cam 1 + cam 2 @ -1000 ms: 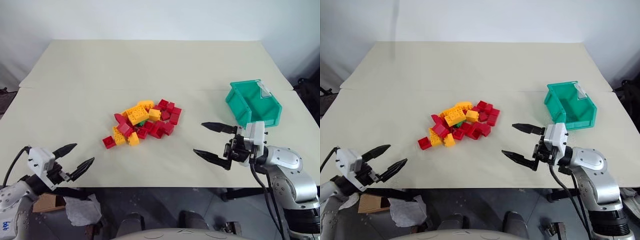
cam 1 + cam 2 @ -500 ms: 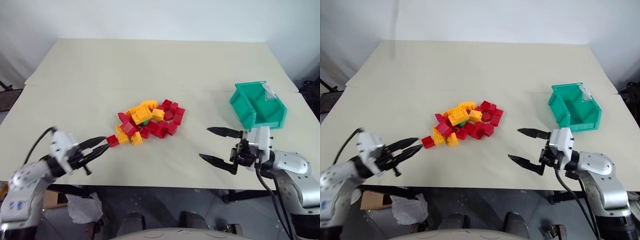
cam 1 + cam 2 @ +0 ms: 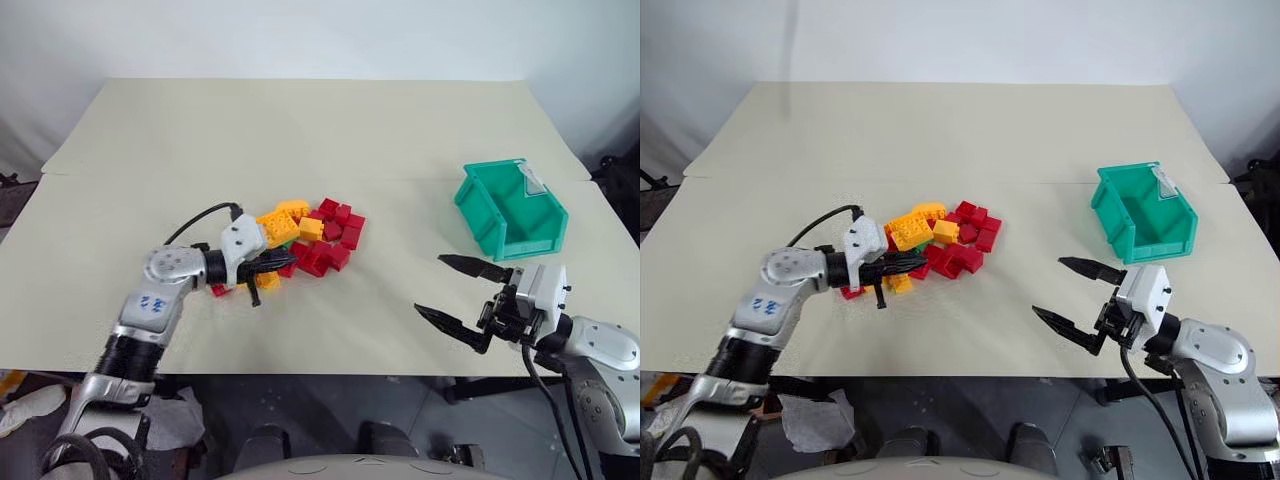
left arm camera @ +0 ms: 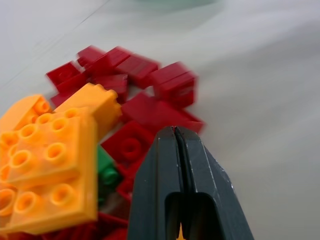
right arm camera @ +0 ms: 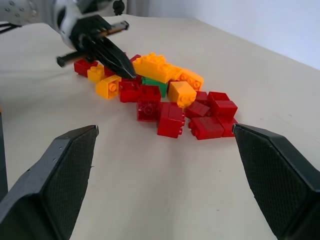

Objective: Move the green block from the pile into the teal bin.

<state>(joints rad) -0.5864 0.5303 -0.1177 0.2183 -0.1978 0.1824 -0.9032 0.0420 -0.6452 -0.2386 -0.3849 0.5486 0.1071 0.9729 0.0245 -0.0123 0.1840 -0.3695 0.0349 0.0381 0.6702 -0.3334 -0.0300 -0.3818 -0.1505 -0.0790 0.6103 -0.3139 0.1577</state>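
**Left arm swings in and noses into the pile with its fingers pressed together**

Since a second ago my left arm has come from the near left edge of the worktop (image 3: 120,190) to the pile (image 3: 300,238), and its fingers have gone from spread to pressed flat against each other. My left gripper (image 3: 282,260) now lies low against the near side of the bricks, pinching nothing. My right gripper (image 3: 462,298) waits well apart on the right with its fingers spread wide, empty, near the teal bin (image 3: 510,208).

The green block (image 5: 155,84) sits in the middle of the pile, half buried: a yellow-orange brick (image 4: 47,170) overhangs it and red bricks (image 5: 170,120) crowd its near side. In the left wrist view just a corner of green peeps out beside my closed tips.

To do this step well, I judge I should use the closed tips as a wedge, nudging the red bricks and the yellow-orange one aside until the green one is bare on two opposite faces. Then I can part the fingers and close on its flat sides, not on the studded top.

All the bricks are hard, glossy plastic with round studs, light and loose, so they may skate on the smooth matte worktop when pushed. The bin is rigid plastic, its sloped front cut low, with a clear tab (image 3: 532,181) on the rim.
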